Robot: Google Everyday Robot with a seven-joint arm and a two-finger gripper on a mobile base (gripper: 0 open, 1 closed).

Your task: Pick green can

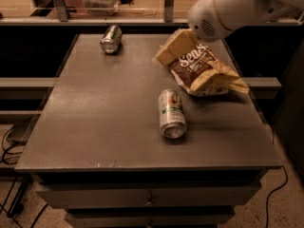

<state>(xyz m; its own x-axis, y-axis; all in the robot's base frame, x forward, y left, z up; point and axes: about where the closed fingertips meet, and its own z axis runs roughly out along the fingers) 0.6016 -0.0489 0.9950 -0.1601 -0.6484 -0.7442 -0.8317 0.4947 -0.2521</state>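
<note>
The green can [111, 38] lies on its side at the far left of the dark table [95, 127], its silver end facing me. My gripper [173, 49] hangs above the back middle of the table, at the left edge of a brown chip bag [204, 70]. It is well to the right of the green can and holds nothing that I can see. The white arm [228, 6] reaches in from the top right.
A paler can with a white-and-green label [171, 114] lies on its side near the table's middle, front of the chip bag. A rail with a glass panel [142, 20] runs behind the table. Cables lie on the floor at the left [9, 141].
</note>
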